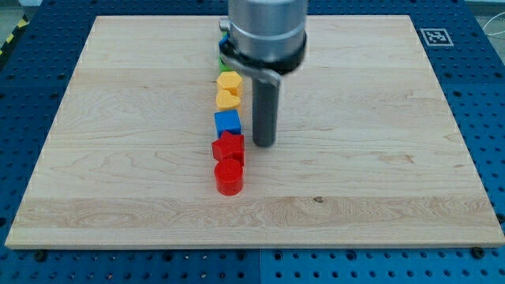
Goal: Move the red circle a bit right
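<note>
My tip (263, 143) sits just right of centre frame, at the end of the dark rod; no jaws on this rig, so nothing to open, close or hold (contact is push-only). Tip is just beside the right face of the blue cube (227, 123) and the red star-like block (229, 147), small gap visible, touching neither as far as I can tell. Red circle (230, 177) is below and left of the tip, bottom end of the column of blocks running up the middle of the wooden board (118, 158); it touches or nearly touches the red star-like block above it. Further up the column: two yellow blocks (229, 88) (shape looks hexagon/heart-ish, can't resolve), then a green block (222, 61) mostly hidden behind the arm housing. Judgement on the step: tip is on the wrong side for a rightward push. It needs to route around the bottom of the column to the circle's left face, staying clear of the star, then push right along a line through the circle's centre, short stroke only. Off-centre contact would make it slide up or down frame, or drag the star along. Orientation: circle is a short cylinder standing on its flat face, round top up, axis vertical; no long axis in plan, so heading is irrelevant.
</note>
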`<state>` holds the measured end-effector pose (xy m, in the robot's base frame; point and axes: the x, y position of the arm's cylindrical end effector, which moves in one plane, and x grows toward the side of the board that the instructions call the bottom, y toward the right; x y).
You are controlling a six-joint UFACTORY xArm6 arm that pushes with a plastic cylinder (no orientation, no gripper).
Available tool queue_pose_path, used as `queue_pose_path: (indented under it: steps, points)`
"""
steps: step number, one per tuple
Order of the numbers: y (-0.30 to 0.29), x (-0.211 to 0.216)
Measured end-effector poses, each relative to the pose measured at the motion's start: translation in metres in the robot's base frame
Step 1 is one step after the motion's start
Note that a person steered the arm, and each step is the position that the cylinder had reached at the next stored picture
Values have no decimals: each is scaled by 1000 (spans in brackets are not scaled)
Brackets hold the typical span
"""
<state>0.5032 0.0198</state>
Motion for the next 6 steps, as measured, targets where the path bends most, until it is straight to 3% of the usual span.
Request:
queue_pose_path:
  steps: [1, 2, 3, 4, 5, 6]
  points:
    - [16, 84]
    - [1, 114]
    - [-118, 110]
    - [-174, 85]
    - [-147, 55]
    - [-86, 69]
